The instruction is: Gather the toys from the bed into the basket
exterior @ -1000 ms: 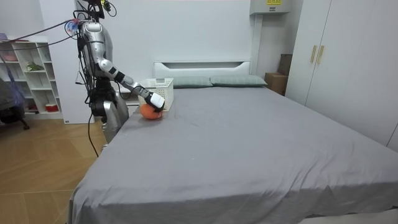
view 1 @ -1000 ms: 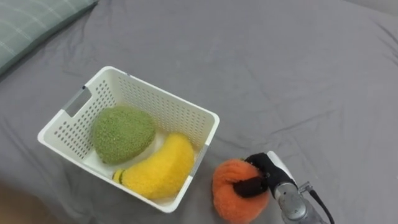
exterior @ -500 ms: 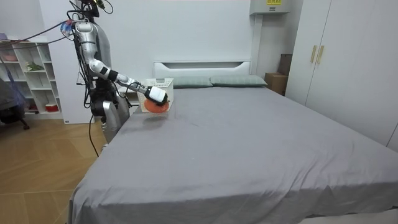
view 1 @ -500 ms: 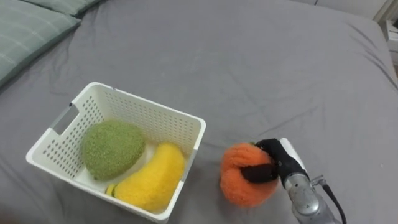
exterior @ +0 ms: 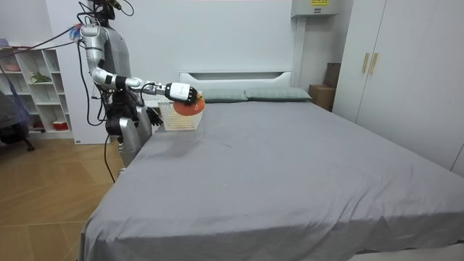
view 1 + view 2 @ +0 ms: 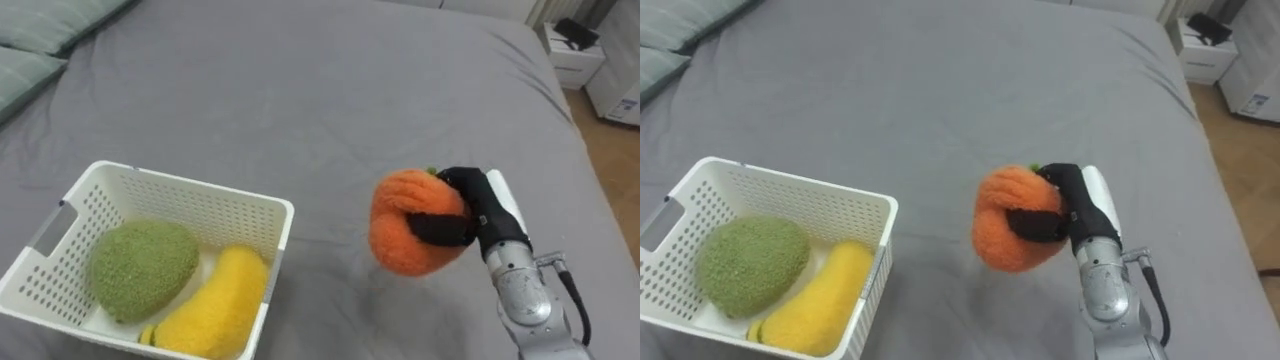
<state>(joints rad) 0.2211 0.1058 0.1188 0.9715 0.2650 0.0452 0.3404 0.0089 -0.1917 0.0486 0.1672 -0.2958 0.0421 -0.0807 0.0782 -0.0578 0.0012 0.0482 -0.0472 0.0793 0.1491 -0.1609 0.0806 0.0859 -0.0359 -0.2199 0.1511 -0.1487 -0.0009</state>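
At the lower left, a white basket [image 6: 60, 215] sits on the grey bed [image 6: 300, 90]. It holds a green plush toy [image 6: 140, 268] on the left, with a yellow plush toy [image 6: 215, 305] touching it on the right. To the right of the basket, the robot's right hand [image 6: 478, 208] grips a round orange plush toy [image 6: 405, 230], its dark fingers curled round it. The toy is raised clear of the bed. In the room view the robot stands at the bedside.

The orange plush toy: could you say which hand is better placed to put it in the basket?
Right hand: it grips the orange plush toy, held above the bed beside the white basket.
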